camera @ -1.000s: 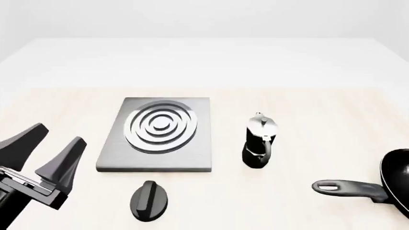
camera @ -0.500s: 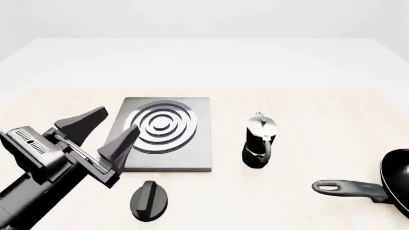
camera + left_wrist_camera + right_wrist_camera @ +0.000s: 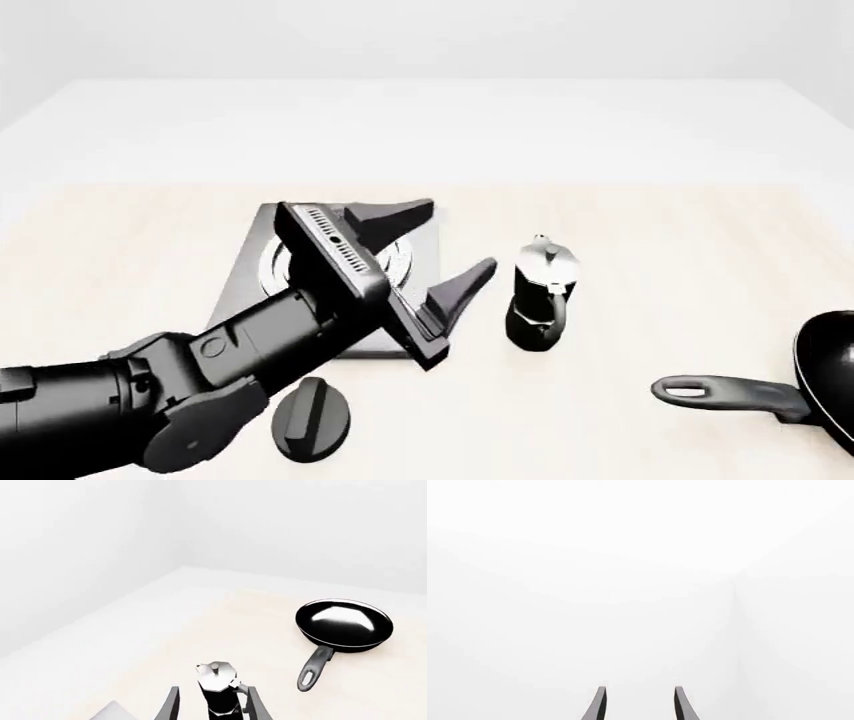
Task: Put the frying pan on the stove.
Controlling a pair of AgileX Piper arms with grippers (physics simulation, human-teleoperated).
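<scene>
Nearest the camera in the front view, a small black oval knob [image 3: 312, 418] lies flat on the pale wooden bench [image 3: 641, 210], just in front of the stove and partly beside the bulky black left arm [image 3: 174, 395] that reaches in from the left edge. At the near right, the round black shallow frying pan [image 3: 830, 368] with its long dark grey handle sits on the bench, cut off by the right edge, its handle pointing left toward the middle with the oval hole at the tip; it is well apart from the stove and nothing touches it. Further in, the left end effector [image 3: 430, 245] hangs above the right part of the flat square grey metal stove [image 3: 247, 290] with raised concentric silver rings, its two black fingers [image 3: 461, 285] spread wide and holding nothing, pointing toward the black-and-silver moka pot [image 3: 539, 295], which stands upright on the bench just right of the stove. The left wrist view shows that pot [image 3: 218, 687] between the spread fingertips, with the pan [image 3: 343, 625] beyond it, glossy inside. The right end effector [image 3: 638, 705] appears only in its own wrist view, fingertips parted, empty, facing a blank white background.
</scene>
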